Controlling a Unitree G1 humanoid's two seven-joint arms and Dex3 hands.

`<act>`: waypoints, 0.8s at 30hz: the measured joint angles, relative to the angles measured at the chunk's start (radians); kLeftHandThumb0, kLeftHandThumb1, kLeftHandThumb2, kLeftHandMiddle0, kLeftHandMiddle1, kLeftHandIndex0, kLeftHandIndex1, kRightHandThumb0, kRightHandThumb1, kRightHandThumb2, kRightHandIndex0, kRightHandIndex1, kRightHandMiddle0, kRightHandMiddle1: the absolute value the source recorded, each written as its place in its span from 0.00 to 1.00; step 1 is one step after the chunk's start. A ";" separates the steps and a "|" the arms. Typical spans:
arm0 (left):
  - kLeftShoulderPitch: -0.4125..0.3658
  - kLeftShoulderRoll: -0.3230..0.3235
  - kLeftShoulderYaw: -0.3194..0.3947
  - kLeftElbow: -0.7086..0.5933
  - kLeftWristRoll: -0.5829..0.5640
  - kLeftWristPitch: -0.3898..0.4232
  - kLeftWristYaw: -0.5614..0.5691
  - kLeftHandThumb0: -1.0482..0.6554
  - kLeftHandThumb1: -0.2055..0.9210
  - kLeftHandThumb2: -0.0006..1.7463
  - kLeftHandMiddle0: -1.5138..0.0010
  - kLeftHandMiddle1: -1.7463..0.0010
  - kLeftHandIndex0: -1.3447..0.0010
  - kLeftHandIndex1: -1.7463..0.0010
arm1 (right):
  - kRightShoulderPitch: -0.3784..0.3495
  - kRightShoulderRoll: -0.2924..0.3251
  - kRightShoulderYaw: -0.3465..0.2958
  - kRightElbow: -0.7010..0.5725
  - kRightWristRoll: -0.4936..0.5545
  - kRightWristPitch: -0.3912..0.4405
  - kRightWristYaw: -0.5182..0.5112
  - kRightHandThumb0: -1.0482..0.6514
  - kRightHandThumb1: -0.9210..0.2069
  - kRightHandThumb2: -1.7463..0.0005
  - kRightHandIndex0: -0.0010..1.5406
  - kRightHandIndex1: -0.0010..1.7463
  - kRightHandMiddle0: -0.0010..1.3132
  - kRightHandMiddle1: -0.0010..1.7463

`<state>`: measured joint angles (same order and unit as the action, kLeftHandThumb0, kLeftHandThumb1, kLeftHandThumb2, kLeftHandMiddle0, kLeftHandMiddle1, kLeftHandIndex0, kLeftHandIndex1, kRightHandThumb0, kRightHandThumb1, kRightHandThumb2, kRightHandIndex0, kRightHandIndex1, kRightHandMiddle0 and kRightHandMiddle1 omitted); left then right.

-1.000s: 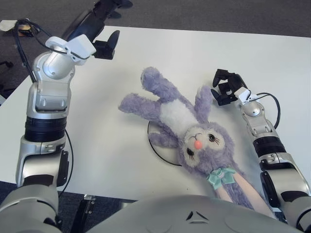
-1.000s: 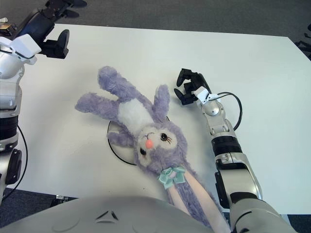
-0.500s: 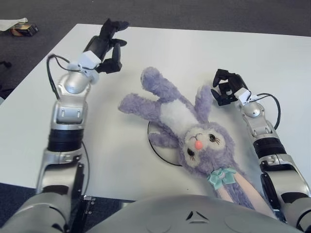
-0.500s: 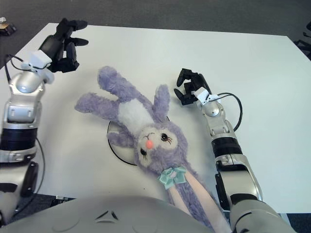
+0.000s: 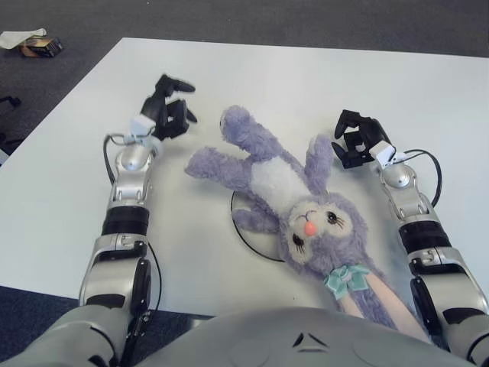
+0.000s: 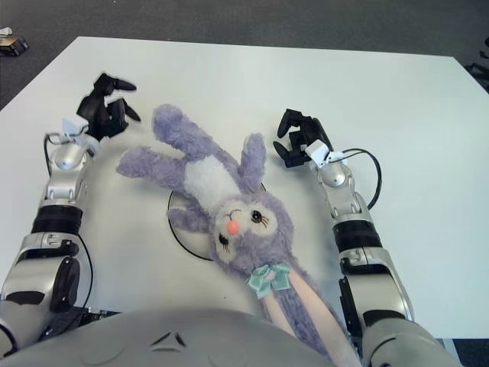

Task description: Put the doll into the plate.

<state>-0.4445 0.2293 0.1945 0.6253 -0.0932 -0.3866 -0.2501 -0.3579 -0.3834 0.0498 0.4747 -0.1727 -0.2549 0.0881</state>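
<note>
Left hand [image 5: 166,115] dropped beside doll [image 5: 294,206]; both hands' fingers loosely curled, empty; doll hides plate [image 5: 248,233].

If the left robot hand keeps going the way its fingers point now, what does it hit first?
The left robot hand points up and right across the table. It looks likely to pass just beyond the doll, near its raised purple limb; depth is unclear, so a graze is possible.

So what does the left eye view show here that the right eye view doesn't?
The left eye view shows more of the white scrap beside the small box on the floor. Only the right eye view shows the table's far right corner. Both show the doll lying across the plate, the left hand and the right hand flanking it.
</note>
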 measured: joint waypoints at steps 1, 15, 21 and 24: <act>0.001 -0.013 0.004 0.029 -0.020 -0.004 -0.009 0.37 0.65 0.60 0.23 0.00 0.67 0.00 | 0.002 0.000 -0.002 0.001 0.000 -0.002 -0.001 0.33 0.53 0.25 0.77 1.00 0.47 1.00; -0.019 -0.064 0.023 0.092 -0.095 -0.039 -0.059 0.35 0.53 0.70 0.18 0.00 0.59 0.00 | 0.013 0.011 -0.015 0.021 -0.001 -0.013 -0.057 0.34 0.50 0.28 0.73 1.00 0.44 1.00; -0.011 -0.088 0.021 0.067 -0.095 -0.038 -0.057 0.35 0.52 0.71 0.17 0.00 0.58 0.00 | 0.013 0.027 -0.031 0.030 0.015 -0.016 -0.060 0.35 0.45 0.32 0.70 1.00 0.41 1.00; -0.001 -0.099 0.021 0.045 -0.096 -0.035 -0.056 0.35 0.54 0.69 0.16 0.00 0.60 0.00 | 0.015 0.043 -0.048 0.036 0.039 -0.022 -0.067 0.36 0.43 0.33 0.68 1.00 0.40 1.00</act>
<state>-0.4456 0.1301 0.2159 0.6703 -0.1890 -0.4220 -0.3063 -0.3428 -0.3399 0.0013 0.5106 -0.1334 -0.2765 0.0215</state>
